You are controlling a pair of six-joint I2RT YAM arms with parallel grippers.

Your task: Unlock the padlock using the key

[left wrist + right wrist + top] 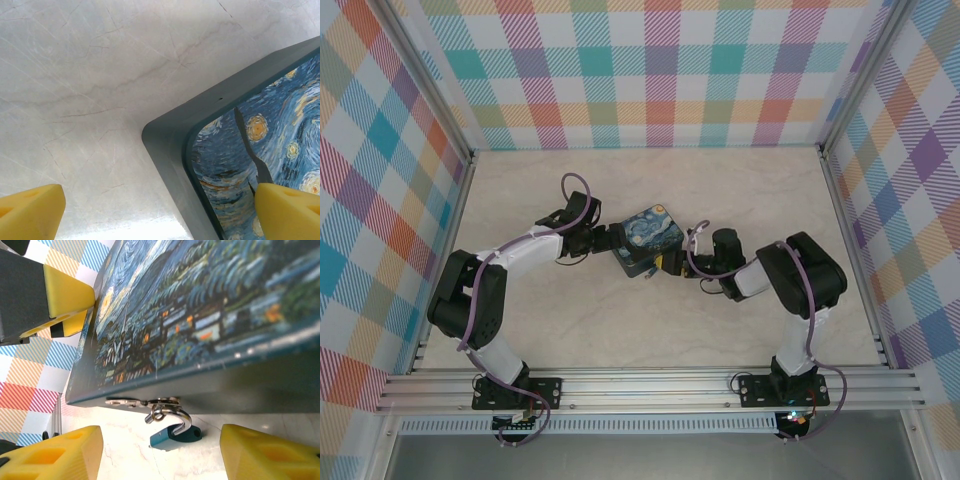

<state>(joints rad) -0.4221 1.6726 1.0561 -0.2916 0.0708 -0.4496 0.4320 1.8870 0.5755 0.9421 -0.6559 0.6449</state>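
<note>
The padlock [175, 436] has a teal body lying on the tabletop below the starry-night box [200, 315]. Its silvery shackle [176, 415] hooks through the ring of the box's hasp, and one shackle end is out of the body, leaving an empty hole. The key is hidden. My right gripper [160, 460] is open, its yellow fingers [50, 455] either side of the padlock and a little short of it. My left gripper [160, 220] is open at the box's corner [170, 145], one finger [287, 210] over the lid. From above, the left gripper [608, 240] and right gripper [672, 264] flank the box [652, 236].
The marbled tabletop [740, 190] is fenced by checkered walls [660, 70] on three sides and a metal rail [650, 385] at the near edge. The left gripper's yellow fingers [67, 295] are at the left corner of the box lid.
</note>
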